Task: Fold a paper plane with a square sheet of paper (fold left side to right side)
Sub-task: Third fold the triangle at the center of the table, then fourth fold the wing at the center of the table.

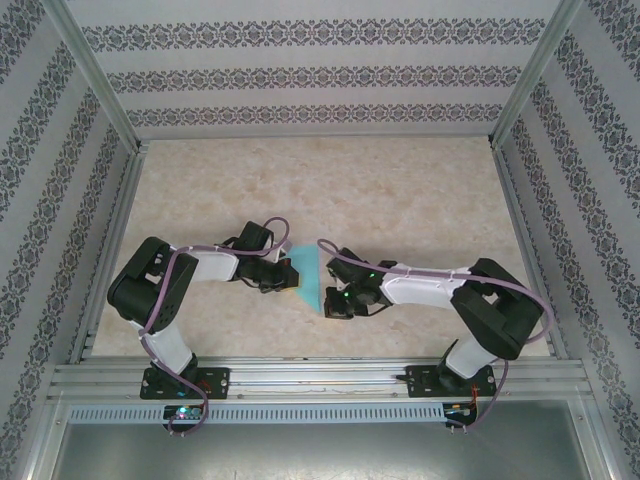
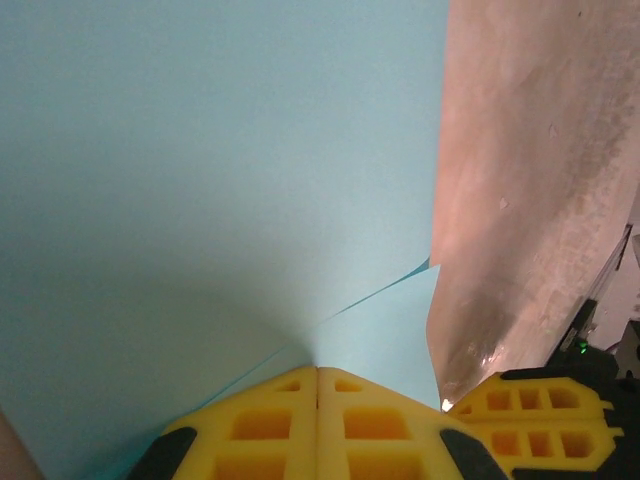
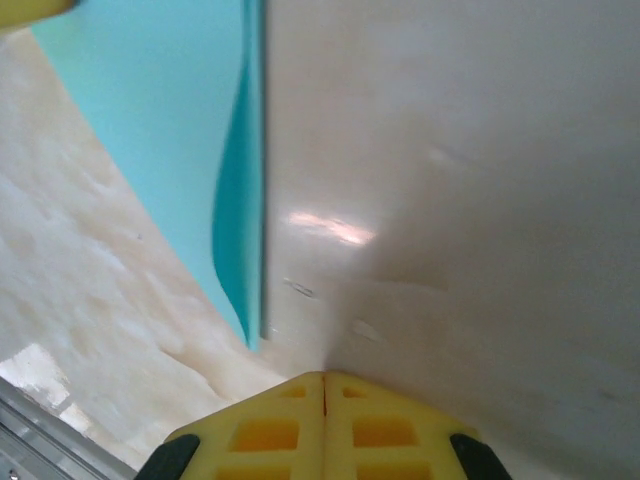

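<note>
- Square sheet of paper [image 1: 308, 275]: turquoise-blue, lying on the beige marbled table [image 1: 400, 190] a little toward 6 o'clock from the table's centre. From above its outline is a creased, tapering shape rather than a full square.
- Left gripper [image 1: 287, 275]: at the paper's 9 o'clock edge, touching it. In the left wrist view its yellow fingers [image 2: 270, 425] are pressed together with no gap at the seam, and their tips meet the paper [image 2: 200, 200]. It cannot be told whether a layer is caught between them.
- Layer edge: in the left wrist view, a thin line runs across the paper from the fingertips toward 2 o'clock, marking the edge of an upper layer. Bare table [image 2: 530, 150] lies at 3 o'clock.
- Right gripper [image 1: 333, 300]: at the paper's 5 o'clock corner, just beside it. In the right wrist view its fingers [image 3: 270, 430] are also closed tight against each other with nothing visible between them. Their tips rest at the table surface [image 3: 450, 200].
- Paper in the right wrist view [image 3: 150, 110]: it lies toward 11 o'clock from the fingertips. It has one straight edge and a slightly raised folded flap alongside that edge.
- Right gripper's yellow finger [image 2: 540, 415]: it shows at 4 o'clock in the left wrist view, near the paper's corner.
- Enclosure: patterned walls [image 1: 320, 75] surround the table.
</note>
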Controlling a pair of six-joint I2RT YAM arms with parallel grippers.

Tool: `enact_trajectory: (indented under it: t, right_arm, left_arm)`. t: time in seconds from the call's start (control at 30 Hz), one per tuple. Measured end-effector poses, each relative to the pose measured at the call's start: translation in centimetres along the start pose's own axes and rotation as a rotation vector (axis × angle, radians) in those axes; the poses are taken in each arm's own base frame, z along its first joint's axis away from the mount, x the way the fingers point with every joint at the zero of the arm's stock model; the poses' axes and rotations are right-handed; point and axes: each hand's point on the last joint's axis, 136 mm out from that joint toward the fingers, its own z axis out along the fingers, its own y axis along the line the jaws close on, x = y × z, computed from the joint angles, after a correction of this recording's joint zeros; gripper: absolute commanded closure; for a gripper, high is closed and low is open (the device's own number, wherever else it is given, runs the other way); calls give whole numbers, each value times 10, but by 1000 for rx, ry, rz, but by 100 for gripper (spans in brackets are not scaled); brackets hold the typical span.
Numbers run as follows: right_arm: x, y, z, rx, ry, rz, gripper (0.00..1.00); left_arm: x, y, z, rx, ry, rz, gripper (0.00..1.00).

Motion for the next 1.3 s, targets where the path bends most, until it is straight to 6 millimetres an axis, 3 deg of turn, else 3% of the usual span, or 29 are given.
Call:
enact_trajectory:
  t: [0.2, 0.37, 0.57, 0.8, 0.97, 1.17, 1.3]
  right_arm:
    - [-30, 0, -29, -68, -103, -40, 66]
    - [-58, 1, -43, -110, -205, -109, 52]
    - [-77, 10, -43, -173, -264, -191, 50]
    - [-77, 17, -14, -211, -200, -216, 51]
    - [-78, 30, -2, -245, -180, -242, 58]
    - [-82, 37, 0, -269, -190, -258, 89]
    - [-83, 40, -3, -277, -197, -259, 100]
  left_arm:
    - [-1, -3, 2, 17, -28, -49, 100]
    - [-3, -6, 1, 5, -47, -55, 85]
    - [-15, -15, -21, -43, -142, -8, 69]
    - [-44, -31, -77, -61, -348, 51, 61]
    - [-51, -11, -92, -100, -403, 7, 59]
    - [-44, 8, -85, -111, -368, -49, 53]
    - [-45, 21, -78, -72, -342, -117, 46]
